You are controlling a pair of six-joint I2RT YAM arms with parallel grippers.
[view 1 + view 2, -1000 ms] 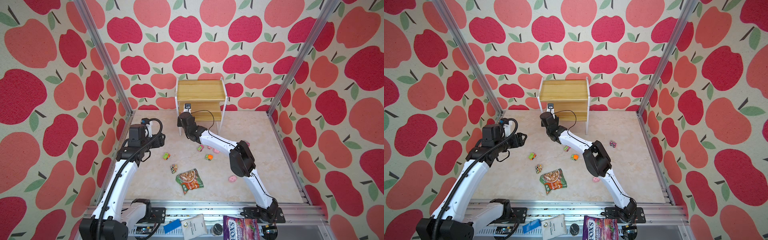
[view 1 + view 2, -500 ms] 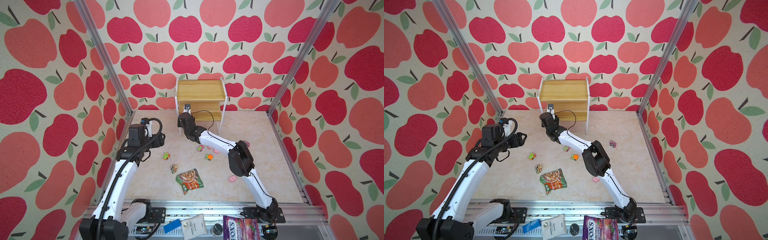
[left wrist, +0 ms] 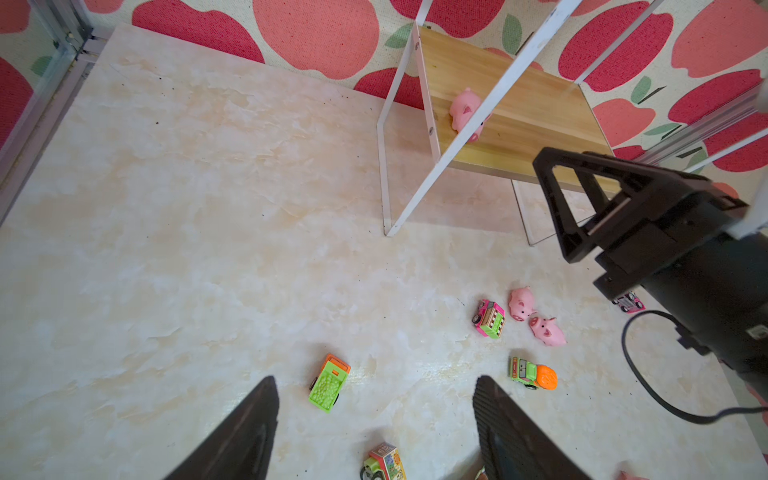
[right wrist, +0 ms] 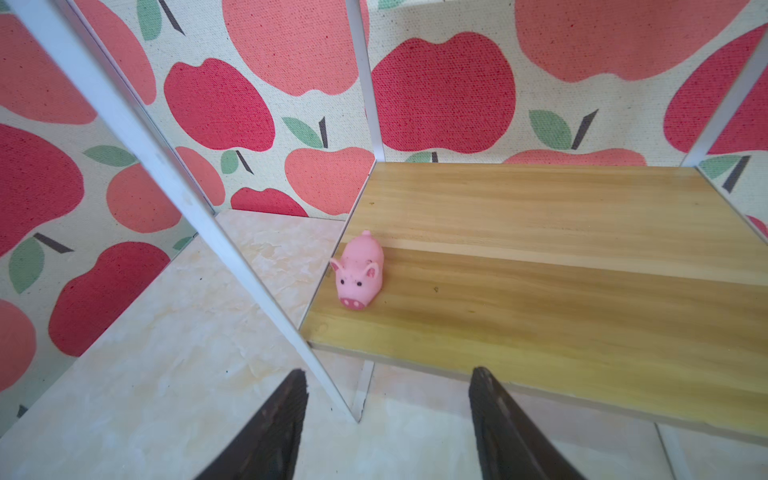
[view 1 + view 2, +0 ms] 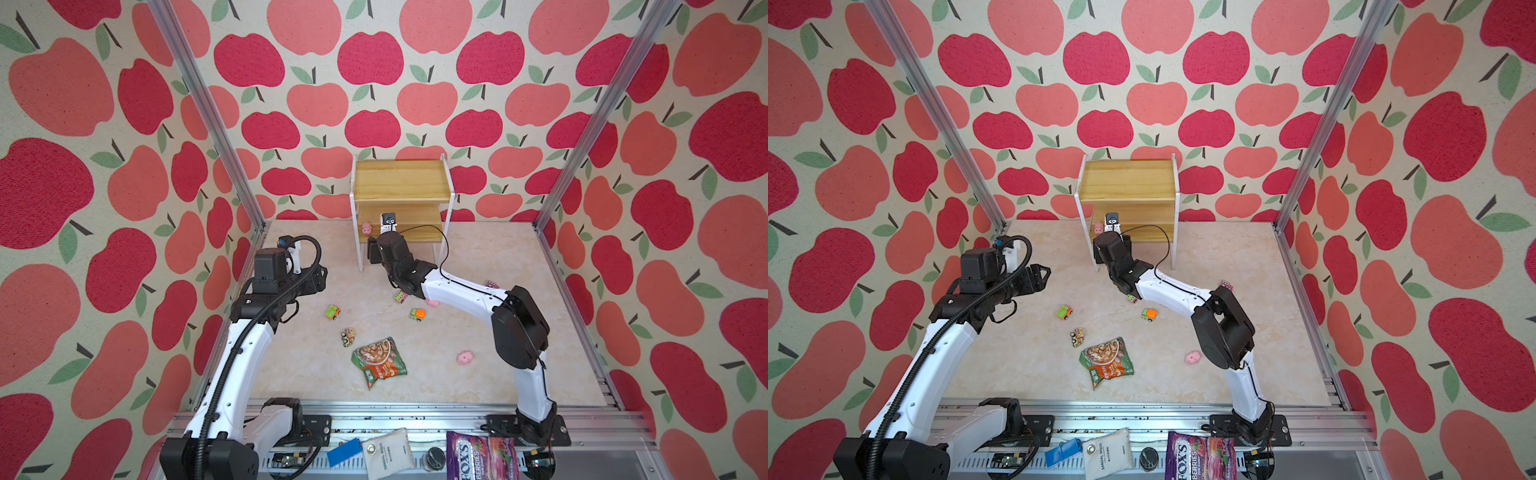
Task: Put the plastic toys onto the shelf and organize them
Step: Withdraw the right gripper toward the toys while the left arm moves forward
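Now | pink pig (image 4: 359,272): upright, dark eyes | on shelf (image 4: 540,291): yellowish wood

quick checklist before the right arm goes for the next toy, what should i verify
1. Right end effector open and empty: ok.
2. Pig resting on the lower board of the shelf, apart from the end effector: ok, though it is near the board's side edge.
3. Room to pull back past the white frame leg: cannot tell.
4. Left end effector open and empty: ok.
5. Every toy shelved: not ok. The green truck, pink truck and floor pigs, among others, lie on the floor.
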